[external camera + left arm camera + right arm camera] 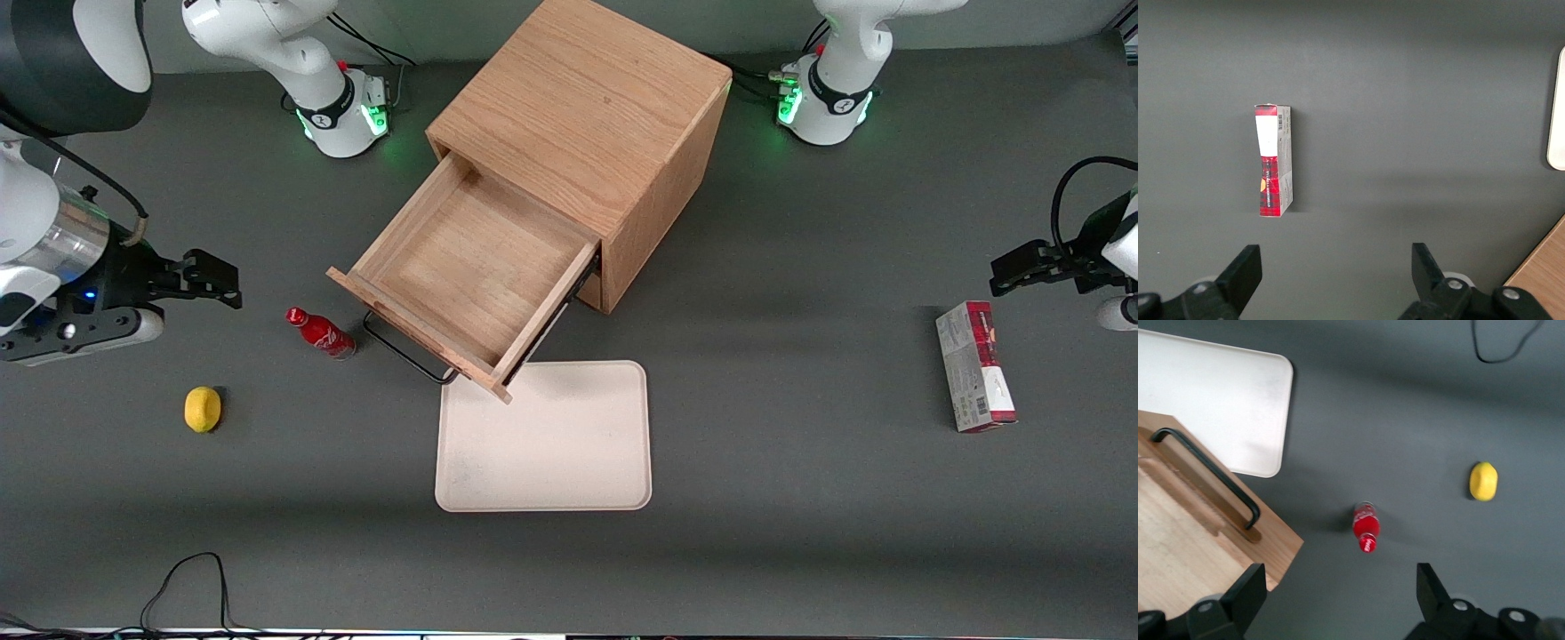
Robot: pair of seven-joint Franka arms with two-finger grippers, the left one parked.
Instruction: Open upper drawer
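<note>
Lower drawer fully concealed beneath the pulled-out upper drawer, whose front panel also overhangs and covers a corner of the cream tray. Cut off by the frame edge in the right wrist view: gripper, only its two spread fingertips visible, and most of the drawer. Red bottle label too small to read.

R arm hung above table at working end, gripper pointing almost straight down. Gripper held nothing, fingers spread wide apart, clear of all objs.
</note>
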